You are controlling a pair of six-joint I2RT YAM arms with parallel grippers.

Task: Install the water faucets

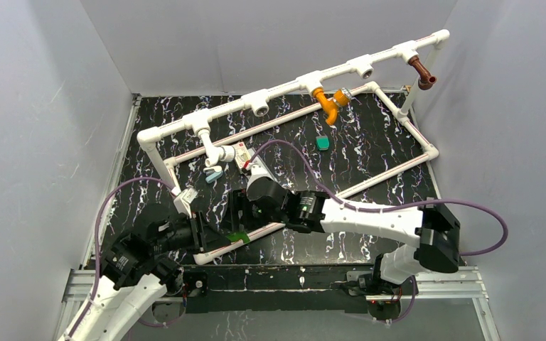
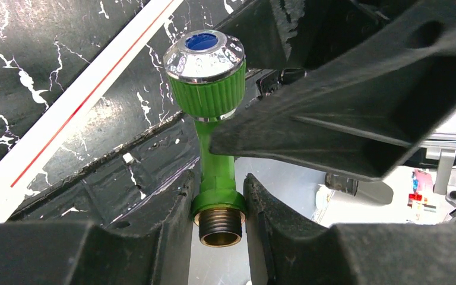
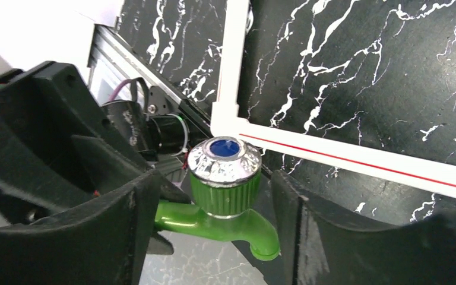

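Fingers (image 2: 154, 237) of the left gripper (image 2: 218, 208) are clamped on the green faucet (image 2: 206, 89) just above its thread. The right gripper (image 3: 214, 208) has its jaws apart on both sides of the knob (image 3: 224, 160). The faucet is by the table's (image 1: 370, 142) near edge, left of middle.

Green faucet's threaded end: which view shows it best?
Left wrist: the green faucet is clamped in the left gripper, threaded end facing the lens. Right wrist shows only its knob and spout; top view, just a green sliver.
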